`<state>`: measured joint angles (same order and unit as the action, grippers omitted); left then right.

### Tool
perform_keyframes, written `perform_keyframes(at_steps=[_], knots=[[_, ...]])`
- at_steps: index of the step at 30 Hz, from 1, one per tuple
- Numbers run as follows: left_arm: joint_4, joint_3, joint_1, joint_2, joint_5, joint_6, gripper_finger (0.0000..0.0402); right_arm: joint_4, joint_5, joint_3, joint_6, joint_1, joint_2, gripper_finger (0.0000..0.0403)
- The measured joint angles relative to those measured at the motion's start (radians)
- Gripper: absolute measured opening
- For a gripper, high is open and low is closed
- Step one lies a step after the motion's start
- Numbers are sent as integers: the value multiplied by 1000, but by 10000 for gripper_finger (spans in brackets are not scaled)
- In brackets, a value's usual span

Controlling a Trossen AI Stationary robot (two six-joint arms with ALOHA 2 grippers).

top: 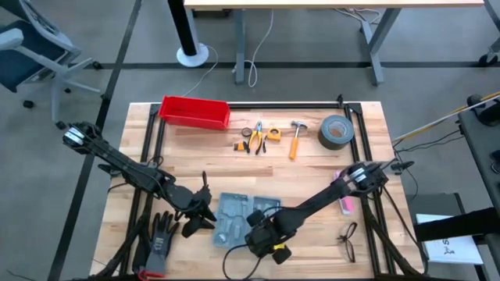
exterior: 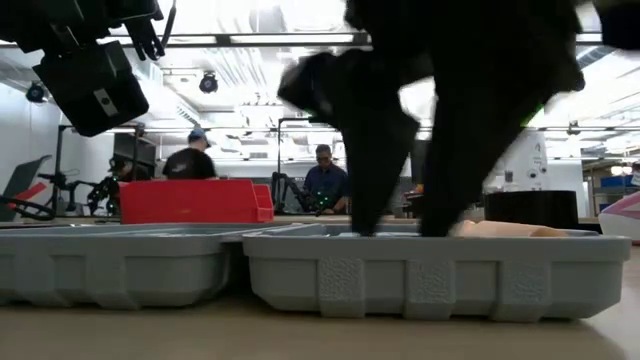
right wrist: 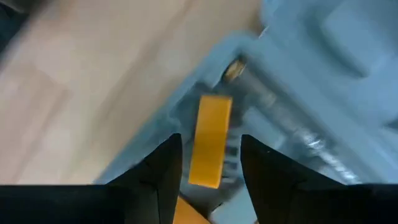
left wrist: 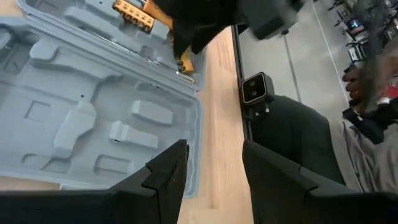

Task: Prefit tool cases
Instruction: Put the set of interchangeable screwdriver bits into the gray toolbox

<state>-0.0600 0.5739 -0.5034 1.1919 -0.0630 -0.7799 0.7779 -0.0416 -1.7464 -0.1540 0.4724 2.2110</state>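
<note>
Right gripper part open, empty, reaching over tools that lie in the open grey-blue hinged plastic tool case [top: 244, 217] directly beneath. Left gripper [left wrist: 214, 171] spread, empty, beside the case's edge.

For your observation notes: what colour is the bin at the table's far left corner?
Red; the bin shows best in the high view.

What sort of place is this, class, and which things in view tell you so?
Probably a robotics lab or workshop: a wooden table with a hammer, pliers and tape roll, people at workstations behind.
</note>
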Motion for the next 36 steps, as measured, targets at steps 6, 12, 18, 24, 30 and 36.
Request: perform_keyframes(at_steps=[6, 12, 18, 24, 30, 36], knots=[[15, 0, 0, 0, 1, 0, 162, 41, 4, 1, 33, -40, 23, 128], [17, 0, 0, 0, 1, 0, 162, 48, -11, 24, 24, -76, 22, 115], [29, 0, 0, 0, 0, 18, 162, 59, -22, 28, 2, -108, 21, 91], [64, 0, 0, 0, 1, 26, 162, 130, -17, 29, -2, -166, 20, 71], [63, 0, 0, -5, 0, 32, 162, 182, -13, 30, -43, -225, 19, 83], [65, 0, -5, -15, 1, 34, 162, 201, -9, 33, -83, -279, 12, 88]])
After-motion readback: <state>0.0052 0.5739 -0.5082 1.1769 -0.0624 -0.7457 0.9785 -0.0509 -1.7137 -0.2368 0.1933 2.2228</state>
